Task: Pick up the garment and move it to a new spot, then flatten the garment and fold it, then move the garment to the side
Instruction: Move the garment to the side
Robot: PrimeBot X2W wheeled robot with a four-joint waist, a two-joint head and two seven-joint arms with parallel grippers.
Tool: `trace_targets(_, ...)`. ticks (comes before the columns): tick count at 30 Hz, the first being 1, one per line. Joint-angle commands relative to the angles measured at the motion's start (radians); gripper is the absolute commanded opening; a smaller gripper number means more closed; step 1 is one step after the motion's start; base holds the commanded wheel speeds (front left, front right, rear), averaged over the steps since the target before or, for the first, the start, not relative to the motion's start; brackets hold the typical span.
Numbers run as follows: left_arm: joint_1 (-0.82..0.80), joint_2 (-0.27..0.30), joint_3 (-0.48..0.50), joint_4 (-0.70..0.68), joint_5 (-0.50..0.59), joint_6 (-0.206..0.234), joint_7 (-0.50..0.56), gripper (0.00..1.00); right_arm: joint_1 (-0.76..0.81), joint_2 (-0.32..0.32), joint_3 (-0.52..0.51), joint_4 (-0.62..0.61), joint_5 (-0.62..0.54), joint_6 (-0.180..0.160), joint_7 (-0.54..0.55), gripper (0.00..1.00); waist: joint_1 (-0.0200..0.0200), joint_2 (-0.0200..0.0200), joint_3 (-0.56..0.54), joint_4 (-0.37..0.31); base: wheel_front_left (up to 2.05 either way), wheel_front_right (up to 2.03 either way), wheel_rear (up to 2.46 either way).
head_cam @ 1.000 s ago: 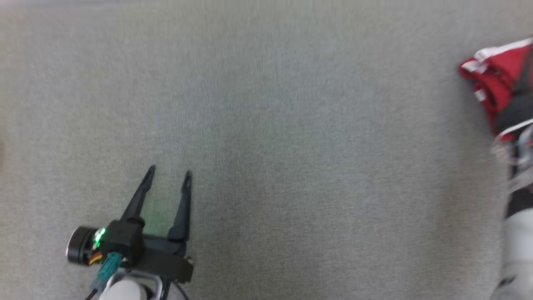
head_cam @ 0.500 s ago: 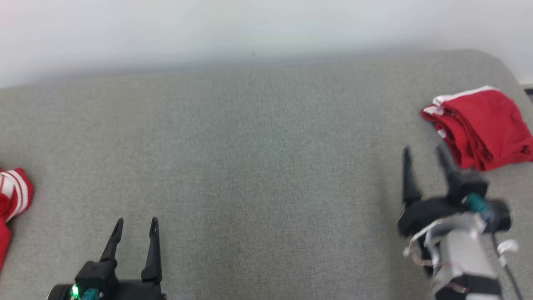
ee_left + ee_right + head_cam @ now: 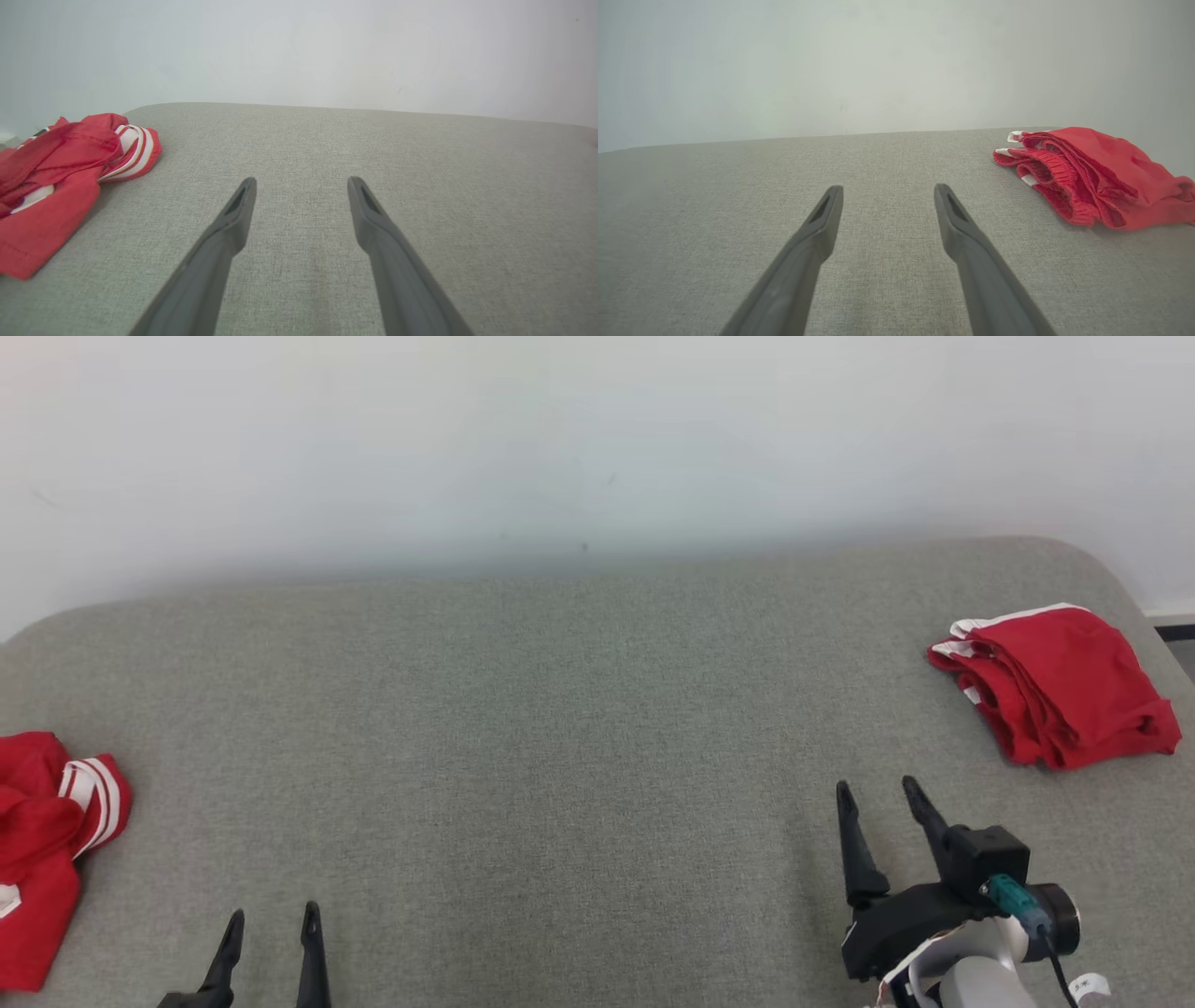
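Left gripper (image 3: pixel 273 911): spread above grey cushion (image 3: pixel 560 756) — crumpled red garment (image 3: pixel 47 840) to its left.
Right gripper (image 3: pixel 877 784): spread — folded red garment (image 3: pixel 1055 686) near, apart.

Folded garment (image 3: pixel 1055 686) is red, crumpled garment (image 3: pixel 42 845) red white-striped, cushion (image 3: pixel 560 756) grey.

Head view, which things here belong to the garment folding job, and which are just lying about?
Job: crumpled red garment, left, probably next to fold; folded red garment, right, apparently already set aside; left gripper and right gripper, both open, empty.
Just there: grey padded surface, white wall.
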Motion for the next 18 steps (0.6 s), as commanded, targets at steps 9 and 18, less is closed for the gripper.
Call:
trace_targets(9,0.036,-0.001,0.027,0.001,-0.020,0.015,-0.003,1.00,0.065,0.003,0.043,-0.038,0.069,-0.003,-0.004,1.00,0.0002,0.0001,-0.025,0.003,0.00,0.00,0.00)
trace_targets(18,0.046,-0.001,0.038,-0.004,-0.028,0.023,-0.003,1.00,0.080,0.004,0.053,-0.050,0.084,-0.003,-0.005,1.00,0.0002,0.0001,-0.023,-0.005,0.00,0.00,0.00)
